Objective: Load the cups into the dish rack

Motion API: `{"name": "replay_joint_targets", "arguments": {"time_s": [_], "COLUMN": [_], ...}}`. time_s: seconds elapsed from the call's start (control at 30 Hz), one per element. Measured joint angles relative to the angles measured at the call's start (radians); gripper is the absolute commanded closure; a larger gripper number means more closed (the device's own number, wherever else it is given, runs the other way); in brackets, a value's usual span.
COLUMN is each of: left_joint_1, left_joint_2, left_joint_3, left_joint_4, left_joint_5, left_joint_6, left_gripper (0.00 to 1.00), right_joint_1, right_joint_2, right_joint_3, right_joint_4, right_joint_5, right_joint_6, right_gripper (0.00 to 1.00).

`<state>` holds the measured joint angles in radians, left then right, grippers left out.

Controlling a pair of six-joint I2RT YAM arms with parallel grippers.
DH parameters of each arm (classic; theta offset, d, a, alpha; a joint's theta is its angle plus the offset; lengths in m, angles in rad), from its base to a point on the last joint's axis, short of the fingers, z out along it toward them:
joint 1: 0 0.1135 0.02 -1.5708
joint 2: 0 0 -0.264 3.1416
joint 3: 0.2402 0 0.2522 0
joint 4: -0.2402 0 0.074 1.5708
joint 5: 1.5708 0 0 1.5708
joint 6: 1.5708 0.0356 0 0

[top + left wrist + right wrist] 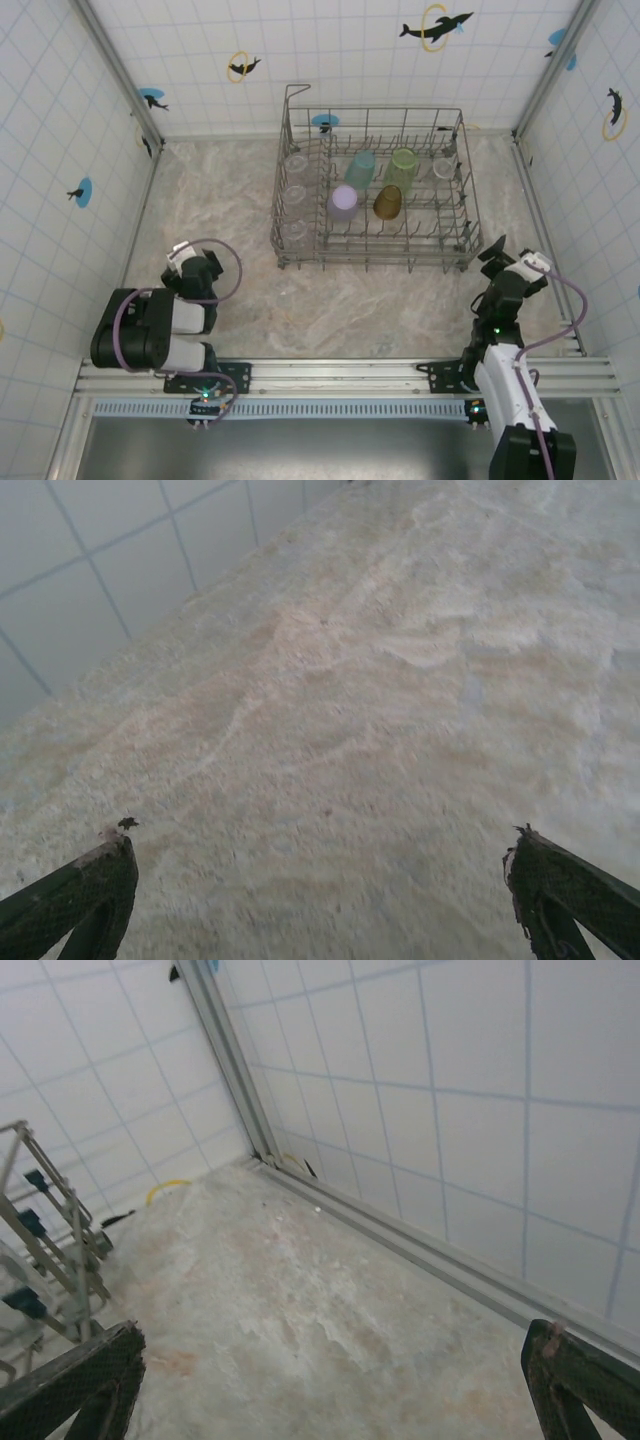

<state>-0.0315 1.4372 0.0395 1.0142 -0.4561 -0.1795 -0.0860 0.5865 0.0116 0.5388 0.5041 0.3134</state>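
The dish rack (375, 265), a grey wire basket with upright tines, is sitting at the far middle of the marbled table (350, 310). It is holding the teal cup (361, 168), green cup (402, 167), lavender cup (343, 201), amber cup (388, 201) and the clear cups (294, 196). The left gripper (185, 258) and right gripper (505, 255) are hanging near their bases, jaws apart and holding nothing. The cups are likely light, thin-walled and slippery, so pinching one across its rim wall should suit.
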Motion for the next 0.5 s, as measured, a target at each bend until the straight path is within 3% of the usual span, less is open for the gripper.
{"name": "replay_joint_targets", "arguments": {"time_s": [0.23, 0.5], "left_joint_1": [0.021, 0.021], "left_joint_2": [0.073, 0.076], "left_joint_3": [-0.031, -0.032], "left_joint_4": [0.198, 0.253], "left_joint_5": [0.161, 0.217], "left_joint_6": [0.057, 0.076], "left_gripper": [0.03, 0.02], "right_joint_1": [0.065, 0.15], "right_joint_2": [0.179, 0.486], "right_joint_3": [-0.001, -0.001], "right_joint_4": [0.197, 0.562], "right_joint_5": [0.083, 0.097], "right_joint_6": [-0.015, -0.055], "right_gripper": [0.0, 0.0]}}
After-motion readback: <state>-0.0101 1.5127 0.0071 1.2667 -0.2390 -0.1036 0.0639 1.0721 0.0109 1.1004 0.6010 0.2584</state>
